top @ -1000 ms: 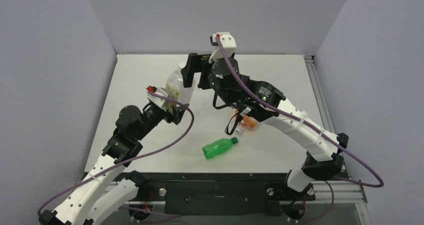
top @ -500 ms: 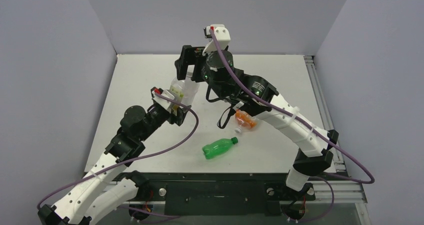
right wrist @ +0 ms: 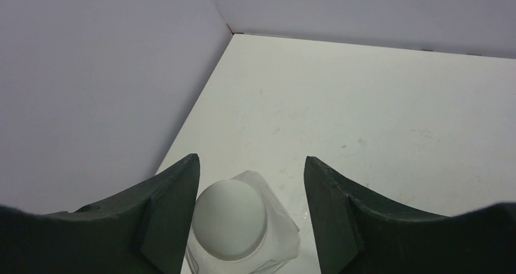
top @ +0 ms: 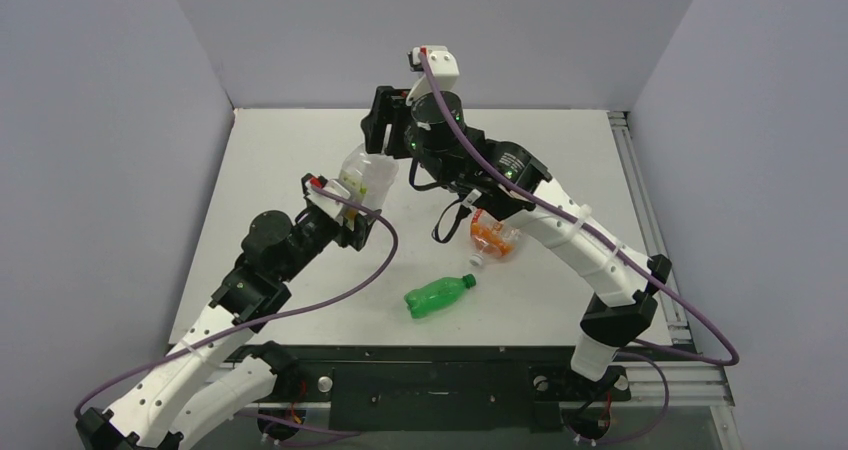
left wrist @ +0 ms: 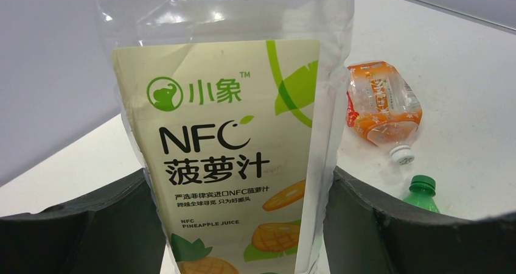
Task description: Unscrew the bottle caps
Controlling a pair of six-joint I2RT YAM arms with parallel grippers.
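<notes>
My left gripper (top: 350,210) (left wrist: 240,192) is shut on the clear squarish bottle (top: 366,175) (left wrist: 231,134) with the white juice label, holding it above the table. The bottle's white cap (right wrist: 232,219) sits between the fingers of my right gripper (top: 386,130) (right wrist: 251,164), which is open. Its left finger (right wrist: 173,201) rests against the cap and the right finger stands apart from it. The orange bottle (top: 492,235) (left wrist: 380,106) lies on the table with its white cap (top: 476,261) (left wrist: 401,154) on. The green bottle (top: 438,296) lies nearer me, its green cap (top: 469,281) (left wrist: 423,187) on.
The white table (top: 560,160) is walled by grey panels at the left, back and right. A black rail (top: 430,380) carries the arm bases along the near edge. Purple cables hang from both wrists.
My right gripper has swung a little sideways over the held bottle's cap, and its jaws have narrowed. The left arm has held the bottle almost still.
</notes>
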